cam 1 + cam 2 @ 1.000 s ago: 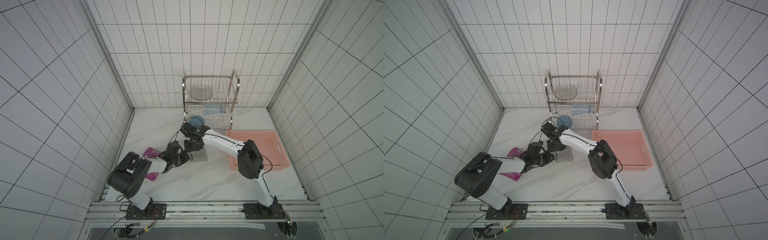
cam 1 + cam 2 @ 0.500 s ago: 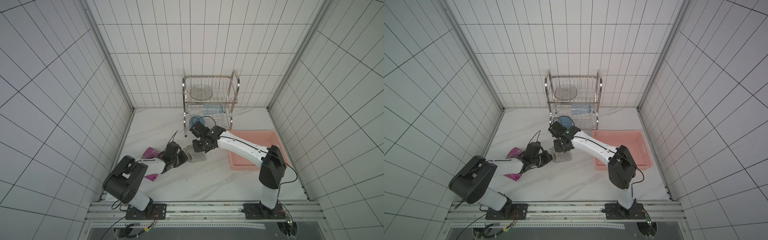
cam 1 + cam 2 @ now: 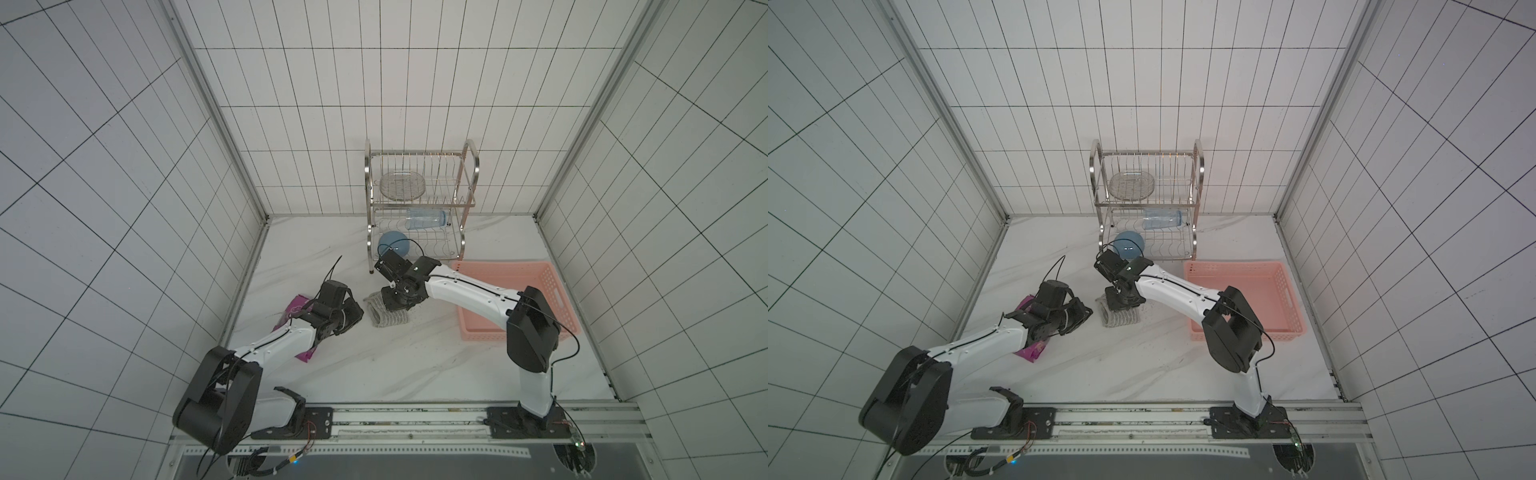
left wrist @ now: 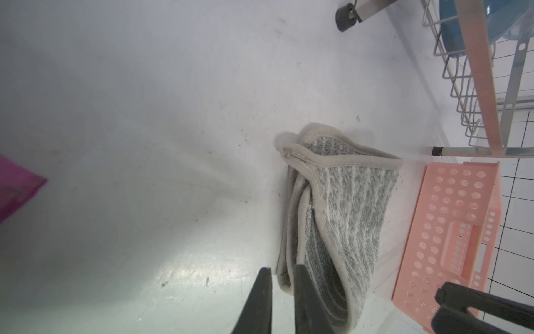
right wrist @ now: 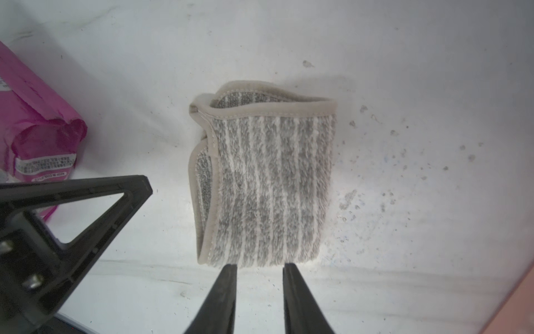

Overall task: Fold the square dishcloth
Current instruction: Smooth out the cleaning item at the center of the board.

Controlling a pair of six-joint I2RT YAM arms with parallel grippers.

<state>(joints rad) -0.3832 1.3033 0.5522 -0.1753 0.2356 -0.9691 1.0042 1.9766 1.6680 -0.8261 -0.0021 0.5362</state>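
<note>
the left tool (image 4: pixel 282 269) sits low over the white marbled tabletop (image 3: pixel 374 365). its two black fingers are parted by only a narrow gap, with the tips at one end of the square dishcloth (image 5: pixel 268 185). nothing is lifted and the cloth lies slack. the right tool (image 5: pixel 260 264) hangs over the same cloth, its fingers a little wider apart and empty, tips just short of the hem.

the dishcloth is grey with thin white stripes and a beige bound edge. it lies folded into a narrow rectangle on the tabletop just in front of the wire dish rack (image 3: pixel 368 195), near one of the rack's front legs, and its layers gape at one corner. a pink perforated basket (image 3: pixel 498 262) stands just off the rack's other front leg, apart from the cloth.

a magenta snack bag (image 5: pixel 31 115) lies farther from the rack than the cloth, partly under the left arm in both top views. its crimped end carries a white strip of small print, upside down in the right wrist view and too fine to read.

on the rack, a clear ribbed dish (image 3: pixel 402 185) rests on the upper tier. a clear cup (image 3: pixel 426 218) lies on its side below, and a blue bowl (image 3: pixel 392 245) sits at the lower tier's front corner. dark specks dot the tabletop beside the cloth, on the side away from the bag.
</note>
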